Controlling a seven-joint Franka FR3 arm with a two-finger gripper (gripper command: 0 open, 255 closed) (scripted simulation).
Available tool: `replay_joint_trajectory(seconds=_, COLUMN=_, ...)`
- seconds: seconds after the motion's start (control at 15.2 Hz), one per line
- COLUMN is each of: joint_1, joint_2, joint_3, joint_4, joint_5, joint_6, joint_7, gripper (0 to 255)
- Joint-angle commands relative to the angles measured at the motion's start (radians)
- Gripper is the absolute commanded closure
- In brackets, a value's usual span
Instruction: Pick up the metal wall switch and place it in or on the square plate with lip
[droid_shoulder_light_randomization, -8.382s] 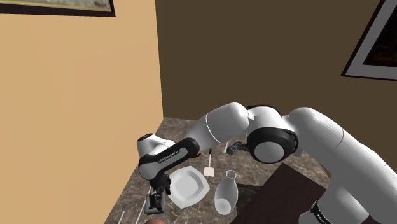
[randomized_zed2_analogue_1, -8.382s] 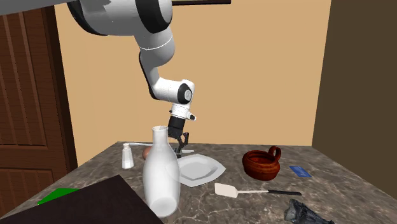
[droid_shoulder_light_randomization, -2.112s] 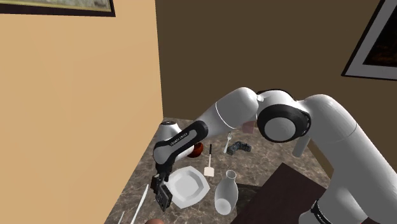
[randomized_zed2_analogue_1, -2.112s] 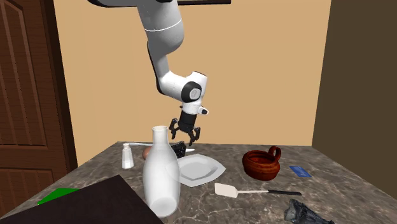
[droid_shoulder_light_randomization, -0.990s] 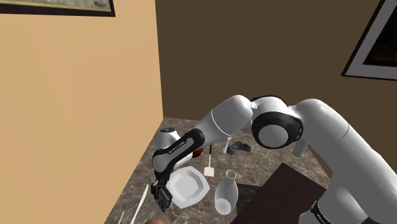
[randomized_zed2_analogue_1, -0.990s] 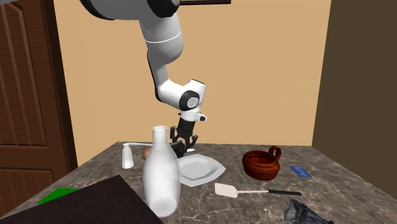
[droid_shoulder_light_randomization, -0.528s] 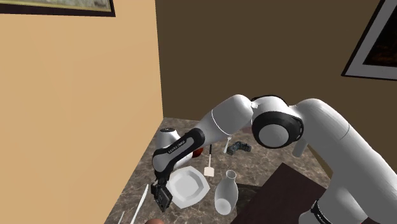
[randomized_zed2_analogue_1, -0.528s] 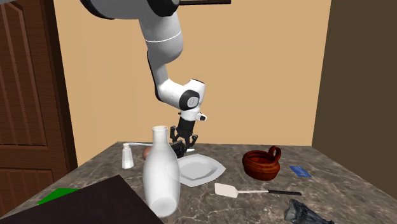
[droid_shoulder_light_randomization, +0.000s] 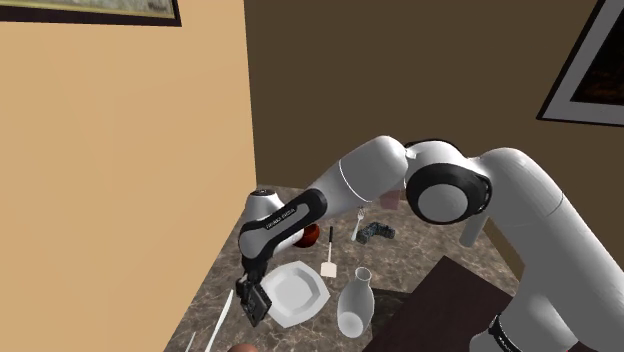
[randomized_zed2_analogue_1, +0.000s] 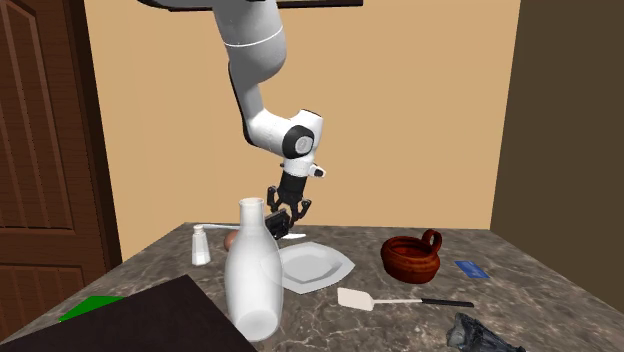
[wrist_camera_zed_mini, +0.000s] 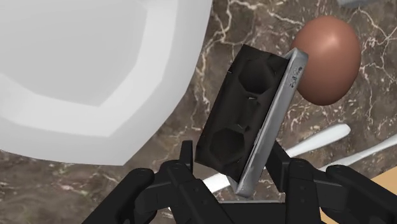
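Marbled countertop (wrist_camera_zed_mini: 254, 25); hand (wrist_camera_zed_mini: 233, 160) clamped on the wall switch (wrist_camera_zed_mini: 251, 114), aloft beside white plate (wrist_camera_zed_mini: 83, 76).

Switch (wrist_camera_zed_mini: 251, 121) in pincer (wrist_camera_zed_mini: 234, 167), nr plate (wrist_camera_zed_mini: 83, 63)

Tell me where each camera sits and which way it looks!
Shoulder view: high beside the stand, looking down on the dark tabletop; the white arm reaches to the gripper.
Second exterior view: low by the table, facing the tan wall; the arm comes down from above.
Wrist view: on the hand, looking along the fingers clasping the wall switch.
Both outside views share the white plate and bottle.
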Motion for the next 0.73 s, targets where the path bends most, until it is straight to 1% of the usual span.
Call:
replay_joint_trajectory(seconds=0.0, joint_1=0.001, joint_2=-0.024, joint_3=-0.002, joint_4=-0.011, joint_5=-0.002, joint_6=-0.012, joint_7=0.006, gripper=255)
replay_joint_trajectory(seconds=0.53, joint_1=0.004, joint_2=-0.100, joint_3=-0.009, joint_4=-0.033, joint_5=-0.011, joint_6=-0.064, joint_7=0.026, gripper=255)
replay_joint_trajectory(seconds=0.66, joint_1=-0.028, joint_2=-0.142, joint_3=-0.011, joint_4=-0.098, joint_5=-0.002, joint_6=-0.052, joint_7=-0.016, gripper=255)
